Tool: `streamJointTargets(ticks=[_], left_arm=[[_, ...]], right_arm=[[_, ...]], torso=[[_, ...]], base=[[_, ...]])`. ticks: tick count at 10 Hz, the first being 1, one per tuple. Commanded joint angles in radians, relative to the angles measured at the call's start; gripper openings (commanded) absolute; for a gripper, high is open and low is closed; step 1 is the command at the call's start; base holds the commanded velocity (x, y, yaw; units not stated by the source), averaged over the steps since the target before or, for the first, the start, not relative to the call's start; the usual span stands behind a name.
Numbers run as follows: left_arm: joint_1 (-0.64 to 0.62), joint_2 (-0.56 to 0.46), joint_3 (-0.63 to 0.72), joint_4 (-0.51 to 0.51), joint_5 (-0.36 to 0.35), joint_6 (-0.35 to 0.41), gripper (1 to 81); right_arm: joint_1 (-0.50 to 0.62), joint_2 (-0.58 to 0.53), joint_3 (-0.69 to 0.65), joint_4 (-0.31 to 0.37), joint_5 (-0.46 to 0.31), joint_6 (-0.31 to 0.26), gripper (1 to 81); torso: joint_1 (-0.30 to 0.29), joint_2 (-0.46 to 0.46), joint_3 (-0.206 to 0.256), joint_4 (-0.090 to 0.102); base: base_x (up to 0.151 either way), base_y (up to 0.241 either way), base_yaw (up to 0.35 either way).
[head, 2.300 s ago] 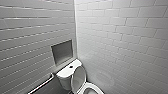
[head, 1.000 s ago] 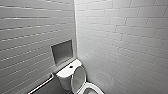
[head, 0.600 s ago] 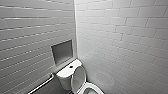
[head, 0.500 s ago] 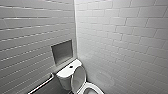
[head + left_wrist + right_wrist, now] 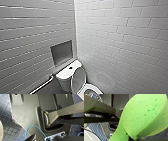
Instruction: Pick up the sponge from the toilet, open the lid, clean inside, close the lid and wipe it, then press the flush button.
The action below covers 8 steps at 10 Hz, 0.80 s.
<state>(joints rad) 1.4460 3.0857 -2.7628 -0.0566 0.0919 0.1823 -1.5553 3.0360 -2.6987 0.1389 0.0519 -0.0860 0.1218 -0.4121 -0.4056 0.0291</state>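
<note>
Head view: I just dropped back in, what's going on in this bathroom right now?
The toilet sits in the tiled corner with its lid raised, leaning back toward the tank, where the dark flush button sits on top. The right pincer holds the green sponge, pinched and bent, over the blue tiled floor. It is not touching the toilet.

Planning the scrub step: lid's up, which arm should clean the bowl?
Right, likely: the sponge shows pinched and bent in its wrist view, and the lid stands open. The left wrist looks at the robot's own body and floor.
</note>
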Motion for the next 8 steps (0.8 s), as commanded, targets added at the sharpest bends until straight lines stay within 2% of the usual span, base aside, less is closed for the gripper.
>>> streamJointTargets(ticks=[1, 3, 6, 8], left_arm=[[-0.043, 0.001, 0.005, -0.009, 0.063, 0.006, 81.1], [-0.043, 0.001, 0.005, -0.009, 0.063, 0.006, 81.1], [-0.04, 0.004, 0.005, -0.006, 0.063, 0.008, 81.1], [-0.025, 0.002, 0.011, -0.009, 0.058, 0.008, 81.1]], right_arm=[[0.033, -0.001, 0.001, 0.001, -0.063, -0.005, 1.0], [0.033, -0.001, 0.001, 0.002, -0.063, -0.005, 1.0], [0.028, -0.02, 0.018, 0.011, -0.055, -0.001, 1.0], [0.027, -0.088, 0.144, 0.01, -0.047, -0.001, 1.0]], torso=[[0.0, 0.0, 0.0, 0.0], [-0.001, 0.0, 0.0, 0.0], [0.001, 0.0, 0.0, 0.0], [0.0, 0.0, 0.0, 0.0]], base=[[0.079, 0.0, 0.0], [0.079, 0.0, 0.0], [0.0, 0.0, 0.0], [0.0, 0.0, 0.0]])
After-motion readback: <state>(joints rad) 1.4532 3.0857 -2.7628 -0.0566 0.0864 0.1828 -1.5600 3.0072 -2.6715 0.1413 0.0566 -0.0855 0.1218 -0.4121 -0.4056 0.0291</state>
